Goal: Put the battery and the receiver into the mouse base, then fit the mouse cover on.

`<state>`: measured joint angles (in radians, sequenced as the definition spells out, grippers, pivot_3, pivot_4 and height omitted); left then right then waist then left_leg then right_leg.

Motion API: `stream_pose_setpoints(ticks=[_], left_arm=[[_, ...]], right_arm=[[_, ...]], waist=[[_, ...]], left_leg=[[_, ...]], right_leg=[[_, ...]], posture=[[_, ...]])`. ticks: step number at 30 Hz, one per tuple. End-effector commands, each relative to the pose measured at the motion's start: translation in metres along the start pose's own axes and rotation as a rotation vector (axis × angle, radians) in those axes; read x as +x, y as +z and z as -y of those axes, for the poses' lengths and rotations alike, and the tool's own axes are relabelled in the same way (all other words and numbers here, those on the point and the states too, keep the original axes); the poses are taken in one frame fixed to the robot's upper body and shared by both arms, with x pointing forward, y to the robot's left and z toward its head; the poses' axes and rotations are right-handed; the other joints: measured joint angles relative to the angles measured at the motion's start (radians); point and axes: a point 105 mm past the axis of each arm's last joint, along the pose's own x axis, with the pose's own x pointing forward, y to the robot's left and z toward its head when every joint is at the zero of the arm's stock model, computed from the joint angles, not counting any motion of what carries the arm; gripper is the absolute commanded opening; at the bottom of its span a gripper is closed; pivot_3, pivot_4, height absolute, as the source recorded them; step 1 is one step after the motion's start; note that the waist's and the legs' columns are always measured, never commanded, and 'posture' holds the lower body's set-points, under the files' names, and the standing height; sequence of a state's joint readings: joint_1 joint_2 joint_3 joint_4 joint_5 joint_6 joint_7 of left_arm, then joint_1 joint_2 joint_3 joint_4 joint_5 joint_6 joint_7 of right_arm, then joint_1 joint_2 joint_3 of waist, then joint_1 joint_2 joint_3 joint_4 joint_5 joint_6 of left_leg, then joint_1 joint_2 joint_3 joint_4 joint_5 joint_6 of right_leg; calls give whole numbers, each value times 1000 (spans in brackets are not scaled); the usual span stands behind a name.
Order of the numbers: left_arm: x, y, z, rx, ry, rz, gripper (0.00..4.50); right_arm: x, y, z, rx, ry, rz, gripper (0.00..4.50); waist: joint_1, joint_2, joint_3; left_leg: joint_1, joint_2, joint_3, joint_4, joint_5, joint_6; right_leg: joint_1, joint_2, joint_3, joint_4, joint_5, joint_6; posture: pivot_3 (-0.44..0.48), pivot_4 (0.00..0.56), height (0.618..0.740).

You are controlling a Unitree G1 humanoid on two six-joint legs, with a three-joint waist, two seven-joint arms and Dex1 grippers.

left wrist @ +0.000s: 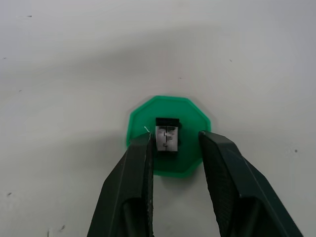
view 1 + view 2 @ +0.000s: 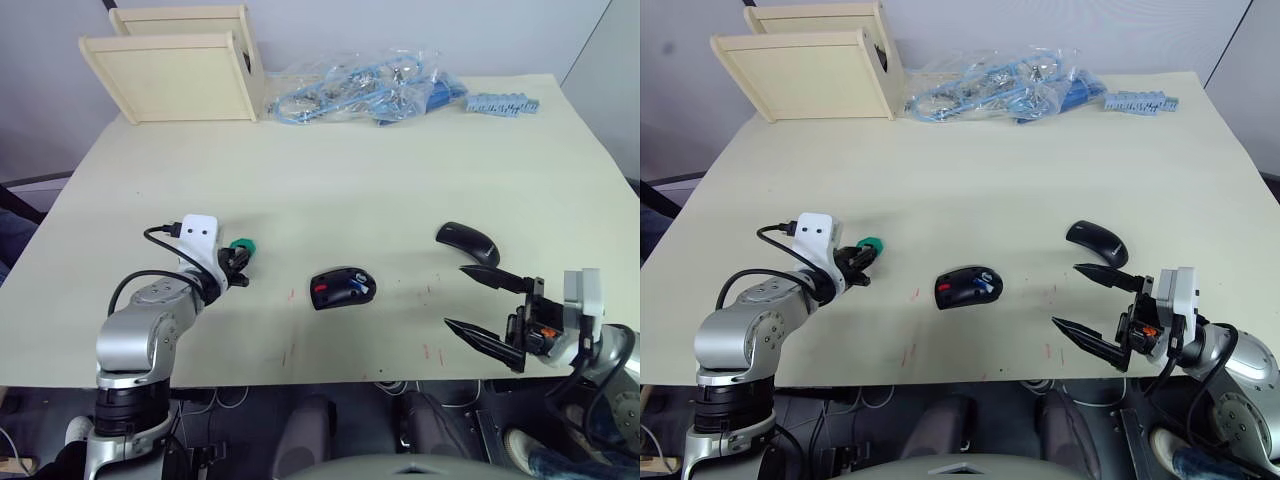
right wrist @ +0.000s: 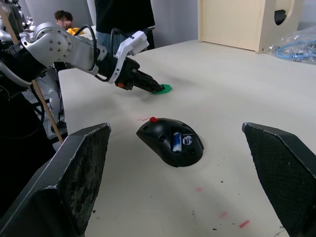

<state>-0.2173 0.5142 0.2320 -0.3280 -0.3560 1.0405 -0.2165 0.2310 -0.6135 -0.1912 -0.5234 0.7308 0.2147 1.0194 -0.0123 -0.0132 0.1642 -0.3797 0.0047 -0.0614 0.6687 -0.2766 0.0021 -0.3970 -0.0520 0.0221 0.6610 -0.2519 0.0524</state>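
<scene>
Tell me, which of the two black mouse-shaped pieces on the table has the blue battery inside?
The mouse base at the table's middle: it shows red parts and the battery in its open compartment. The mouse cover, nearer the right gripper, is plain black.

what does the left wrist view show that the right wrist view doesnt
Left wrist view alone: the receiver, a small dark and silver nub standing on the green disc, with the left gripper open and one finger on each side of it.

Right wrist view alone: the mouse base with the battery already seated in it, a wooden box, and the right gripper's wide-open fingers in the foreground.

Both: the pale table, the green disc and the left gripper's fingers at it.
</scene>
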Motion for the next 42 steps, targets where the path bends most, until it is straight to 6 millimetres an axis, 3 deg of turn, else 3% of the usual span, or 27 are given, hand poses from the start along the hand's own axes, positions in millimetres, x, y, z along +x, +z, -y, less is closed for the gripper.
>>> stream_pose_setpoints(ticks=[1,14,19,32,42], left_arm=[[-1,10,-1,20,6,40,1566],[-1,6,-2,8,17,30,1566],[-1,6,-3,6,22,34,9],[-11,20,-2,6,0,112,9],[-43,47,4,68,-327,185,9]], right_arm=[[2,7,-5,-27,19,20,4500],[1,6,-8,-27,29,13,4500],[1,6,-8,-27,29,13,4500],[3,5,-7,-25,31,11,4500],[12,4,-3,-11,27,-85,4500]], waist=[[0,0,0],[0,0,0],[1,0,0],[1,0,0],[-1,0,0]], left_leg=[[0,0,0,0,0,0],[0,0,0,0,0,0],[0,0,0,0,0,0],[0,0,0,0,0,0],[0,0,0,0,0,0]], right_leg=[[0,0,0,0,0,0],[0,0,0,0,0,0],[0,0,0,0,0,0],[0,0,0,0,0,0],[0,0,-1,0,0,0]], posture=[[0,150,740],[0,150,740],[0,150,740],[0,150,740],[0,150,740]])
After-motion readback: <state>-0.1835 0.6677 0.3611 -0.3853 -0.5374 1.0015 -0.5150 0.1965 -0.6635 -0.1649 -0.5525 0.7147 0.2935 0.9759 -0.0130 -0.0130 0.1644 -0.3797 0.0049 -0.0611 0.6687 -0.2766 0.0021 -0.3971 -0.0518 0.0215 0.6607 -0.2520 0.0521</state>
